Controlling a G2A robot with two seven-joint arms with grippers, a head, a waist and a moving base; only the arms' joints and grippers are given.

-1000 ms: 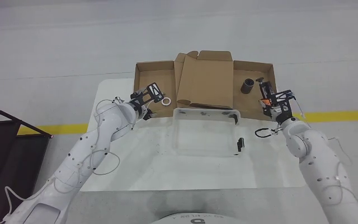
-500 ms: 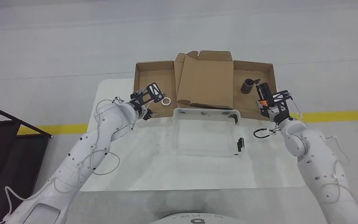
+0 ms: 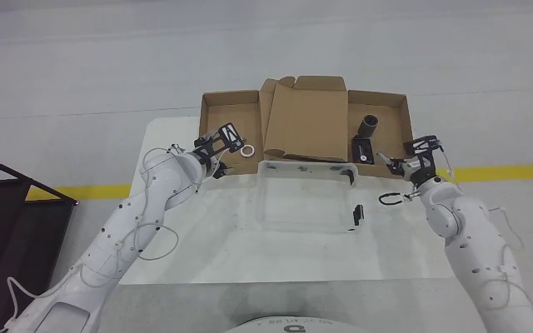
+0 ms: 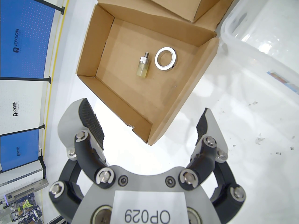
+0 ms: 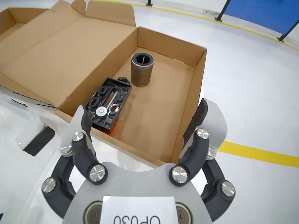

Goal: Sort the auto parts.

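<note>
fitting [image 4: 144,65] beside ring [image 4: 166,58], seen from left wrist

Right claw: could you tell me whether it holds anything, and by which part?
Nothing is held: the right claw is open, and the black bracket lies free in the cardboard box.

My arms [image 3: 137,229] are glossy white, with thin cables [image 3: 175,241] looped alongside. The left gripper [image 4: 144,108] and right gripper [image 5: 143,104] show silver plates, black links, bright screws and ribbed pads [image 4: 92,120].

Black bracket [image 5: 108,104] and upright sleeve [image 5: 141,69] share right box [image 5: 163,108]; ring [image 4: 166,58], fitting [image 4: 144,67] in left box [image 4: 130,89]
</note>
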